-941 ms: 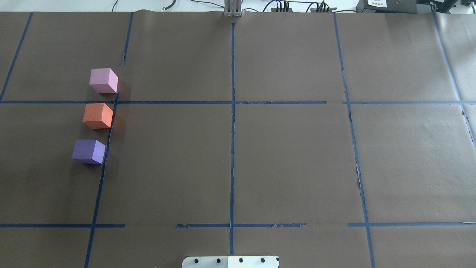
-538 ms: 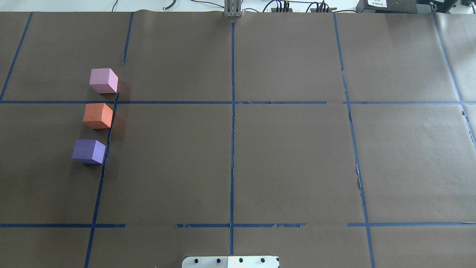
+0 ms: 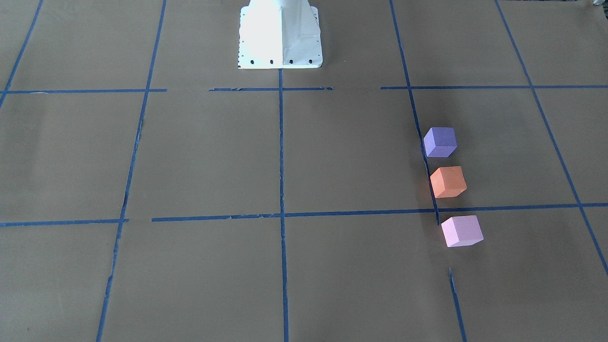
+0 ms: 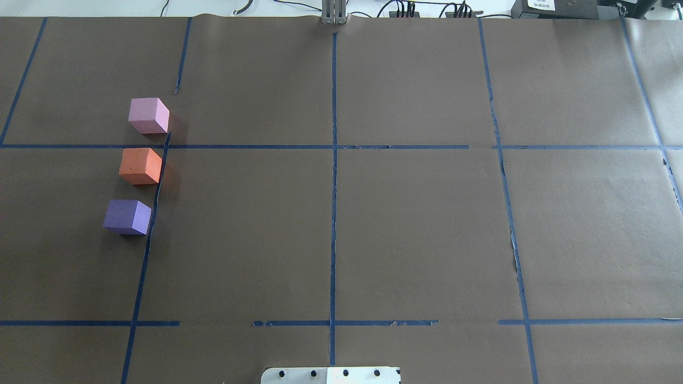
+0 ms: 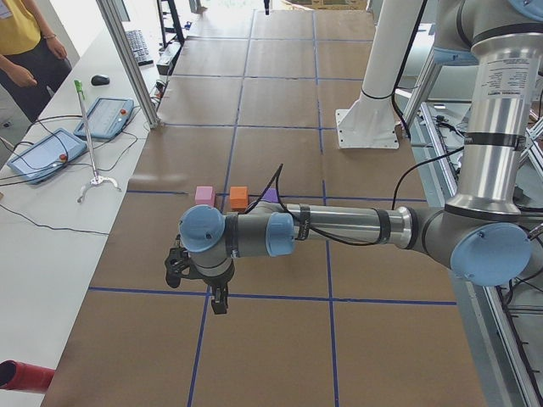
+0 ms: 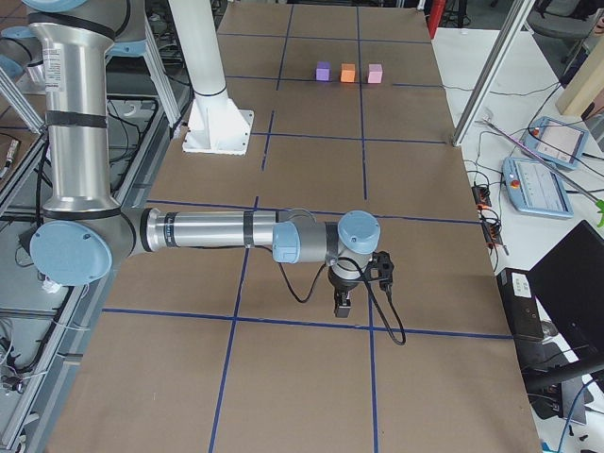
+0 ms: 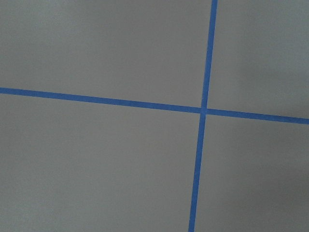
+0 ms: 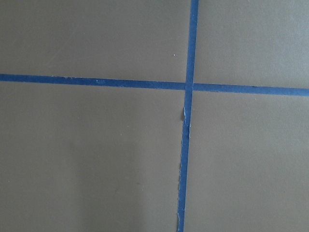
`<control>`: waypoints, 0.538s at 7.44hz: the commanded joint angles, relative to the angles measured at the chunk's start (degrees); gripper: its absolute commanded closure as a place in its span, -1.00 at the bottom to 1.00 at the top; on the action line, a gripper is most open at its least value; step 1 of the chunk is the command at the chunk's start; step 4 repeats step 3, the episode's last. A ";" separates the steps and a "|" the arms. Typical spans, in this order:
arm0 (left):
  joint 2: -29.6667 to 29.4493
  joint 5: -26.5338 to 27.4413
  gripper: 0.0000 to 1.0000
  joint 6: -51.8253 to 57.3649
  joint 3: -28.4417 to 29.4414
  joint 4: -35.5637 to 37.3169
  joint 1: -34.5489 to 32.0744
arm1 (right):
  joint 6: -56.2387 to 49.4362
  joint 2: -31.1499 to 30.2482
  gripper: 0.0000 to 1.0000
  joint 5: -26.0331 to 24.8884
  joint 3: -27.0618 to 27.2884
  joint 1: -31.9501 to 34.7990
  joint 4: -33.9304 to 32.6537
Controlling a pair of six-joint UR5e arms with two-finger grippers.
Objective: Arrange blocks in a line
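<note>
Overhead exterior view is showing the small matte light pink foam cube (image 4: 148, 115), the orange foam cube (image 4: 140, 166) and the purple foam cube (image 4: 127, 216) sitting slightly apart in one tidy column beside a blue tape line (image 4: 140, 277), on the robot's left. The line is looking finished, with nothing obvious left to do. The left gripper (image 5: 219, 301) and the right gripper (image 6: 342, 307) are hanging well away from the cubes. Their jaws are parted.

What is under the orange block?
The orange block sits flat on the brown paper, right beside a blue tape line. Nothing else shows under it. The spot directly beneath is covered by the block, so I cannot see it.
</note>
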 commanded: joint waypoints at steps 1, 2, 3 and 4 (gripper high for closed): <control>-0.12 -0.03 -1.00 0.10 -0.03 -0.06 -0.03 | 0.00 0.00 -1.00 0.00 0.00 0.00 0.02; -0.12 0.06 -1.00 0.36 -0.03 -0.15 -0.03 | 0.00 0.00 -1.00 0.00 0.00 0.00 -0.07; -0.12 0.23 -1.00 0.62 -0.12 -0.15 -0.03 | 0.00 0.00 -1.00 0.00 0.00 0.00 -0.07; -0.12 0.23 -1.00 0.62 -0.12 -0.15 -0.03 | 0.00 0.00 -1.00 0.00 0.00 0.00 -0.07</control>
